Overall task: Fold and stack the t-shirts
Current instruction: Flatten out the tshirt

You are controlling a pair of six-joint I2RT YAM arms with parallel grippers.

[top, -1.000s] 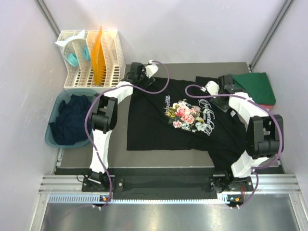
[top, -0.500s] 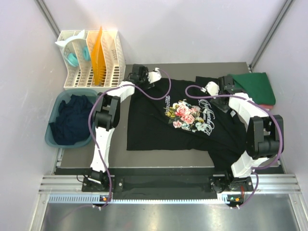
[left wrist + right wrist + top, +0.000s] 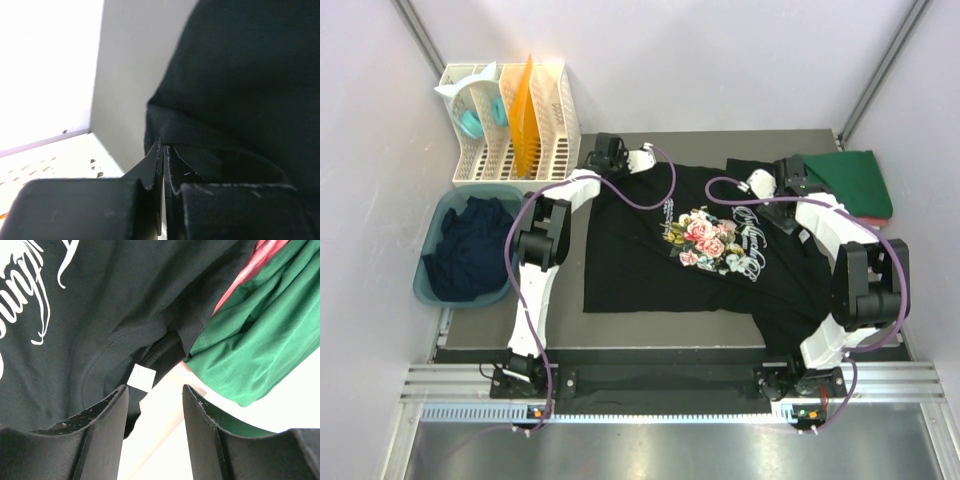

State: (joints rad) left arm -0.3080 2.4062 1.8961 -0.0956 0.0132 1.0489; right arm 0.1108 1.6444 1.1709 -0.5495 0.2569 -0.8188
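Observation:
A black t-shirt [image 3: 660,260] with a flower print lies spread flat on the dark mat. My left gripper [image 3: 606,164] is at the shirt's far left corner. In the left wrist view its jaws [image 3: 163,146] are shut, pinching the black hem [image 3: 200,135]. My right gripper [image 3: 786,170] hangs over the shirt's far right side. In the right wrist view it stands open [image 3: 154,390] above the collar and its white label [image 3: 141,378], holding nothing. A folded green t-shirt [image 3: 850,178] lies at the far right on a pinkish-red one [image 3: 245,270].
A white slotted rack [image 3: 510,125] with orange and teal items stands at the far left. Below it a teal tub [image 3: 432,282] holds a crumpled navy shirt [image 3: 470,245]. Pale walls close in on three sides.
My left gripper shifted slightly right onto the shirt's corner and went from open to shut. The right arm and the shirt stayed still.

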